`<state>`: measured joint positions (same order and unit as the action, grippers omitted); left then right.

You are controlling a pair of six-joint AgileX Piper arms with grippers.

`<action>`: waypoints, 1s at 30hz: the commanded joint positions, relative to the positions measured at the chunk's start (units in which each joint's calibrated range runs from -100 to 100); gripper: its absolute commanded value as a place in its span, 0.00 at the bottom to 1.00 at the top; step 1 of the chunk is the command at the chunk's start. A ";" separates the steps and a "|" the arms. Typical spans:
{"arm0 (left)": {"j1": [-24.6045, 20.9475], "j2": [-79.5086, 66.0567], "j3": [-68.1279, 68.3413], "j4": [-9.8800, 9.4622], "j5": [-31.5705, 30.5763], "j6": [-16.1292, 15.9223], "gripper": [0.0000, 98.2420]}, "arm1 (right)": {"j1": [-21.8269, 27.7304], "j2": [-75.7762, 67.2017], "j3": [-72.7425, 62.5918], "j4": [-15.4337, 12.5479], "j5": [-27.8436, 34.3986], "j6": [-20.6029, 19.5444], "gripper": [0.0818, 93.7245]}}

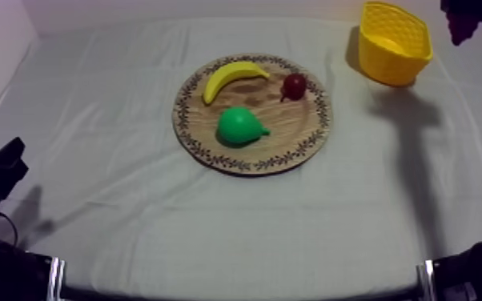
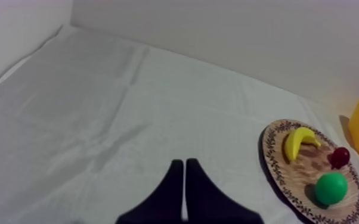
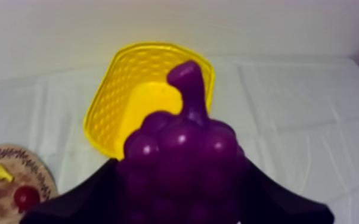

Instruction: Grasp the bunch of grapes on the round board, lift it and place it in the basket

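The purple bunch of grapes [image 3: 180, 158] is held up in the air, with my right gripper [image 3: 182, 199] shut on it and a black finger [image 3: 83, 199] on either side. It hangs just short of the yellow basket [image 3: 143, 98], stem pointing toward it. From above, the grapes [image 1: 461, 29] dangle from the right gripper [image 1: 475, 10] at the far right, beside the basket [image 1: 394, 42]. My left gripper [image 2: 184, 179] is shut on nothing and rests low over the cloth at the left [image 1: 2, 166].
The round wooden board [image 1: 308, 132] lies mid-table and carries a banana [image 1: 232, 78], a small red fruit [image 1: 295, 85] and a green pear [image 1: 240, 126]. Bare cloth lies between the board and the basket.
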<state>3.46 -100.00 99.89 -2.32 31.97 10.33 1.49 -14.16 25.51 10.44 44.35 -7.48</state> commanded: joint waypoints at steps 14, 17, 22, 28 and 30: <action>-0.03 0.00 0.00 0.00 0.04 0.00 0.00 | 0.08 25.34 -24.08 0.99 -2.60 -2.37 0.34; -0.03 0.00 0.00 0.00 0.04 0.00 0.00 | -0.02 29.11 -26.70 1.80 -3.51 -3.49 0.34; -0.03 0.00 0.00 0.00 0.04 0.00 0.00 | 0.28 34.56 -29.86 2.24 -4.77 -4.30 0.34; -0.03 0.00 0.00 0.00 0.04 0.00 0.00 | 0.88 39.87 -32.85 1.96 -5.25 -4.54 0.34; -0.03 0.00 0.00 0.00 0.04 0.00 0.00 | 0.98 41.28 -33.31 2.11 -5.50 -4.81 0.33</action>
<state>3.46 -100.00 99.89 -2.32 31.97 10.33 2.43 26.23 -7.77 12.41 38.94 -12.14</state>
